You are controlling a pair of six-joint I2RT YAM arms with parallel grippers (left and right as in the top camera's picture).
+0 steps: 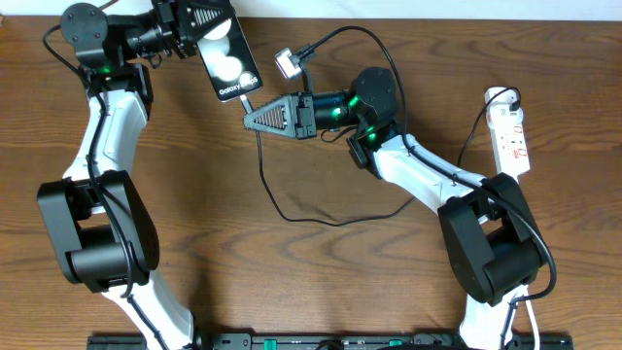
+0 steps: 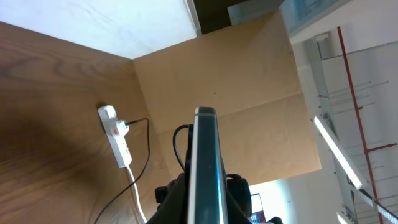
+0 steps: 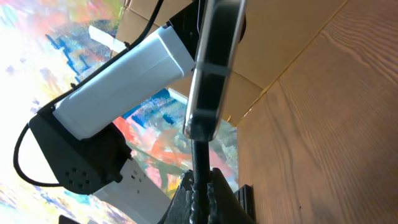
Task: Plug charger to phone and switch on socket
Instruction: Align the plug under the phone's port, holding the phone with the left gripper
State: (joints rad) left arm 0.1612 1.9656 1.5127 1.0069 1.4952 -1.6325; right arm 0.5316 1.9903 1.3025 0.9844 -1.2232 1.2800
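My left gripper (image 1: 206, 29) is shut on the phone (image 1: 225, 56) and holds it above the back of the table, its glossy screen showing two white spots. In the left wrist view the phone (image 2: 205, 168) stands edge-on between the jaws. The right gripper (image 1: 249, 118) is shut on the charger (image 1: 264, 165) just behind its plug tip. In the right wrist view the charger (image 3: 200, 163) rises from that gripper (image 3: 202, 196) to meet the lower end of the phone (image 3: 214, 68). I cannot tell whether the tip is seated. The white socket (image 1: 511, 131) lies at the far right.
The charger's slack loops over the middle of the table (image 1: 194, 194), and its far end is plugged into the white socket. The socket (image 2: 118, 138) with its white cord also shows in the left wrist view. A cardboard wall (image 2: 249, 93) stands at each side end of the table.
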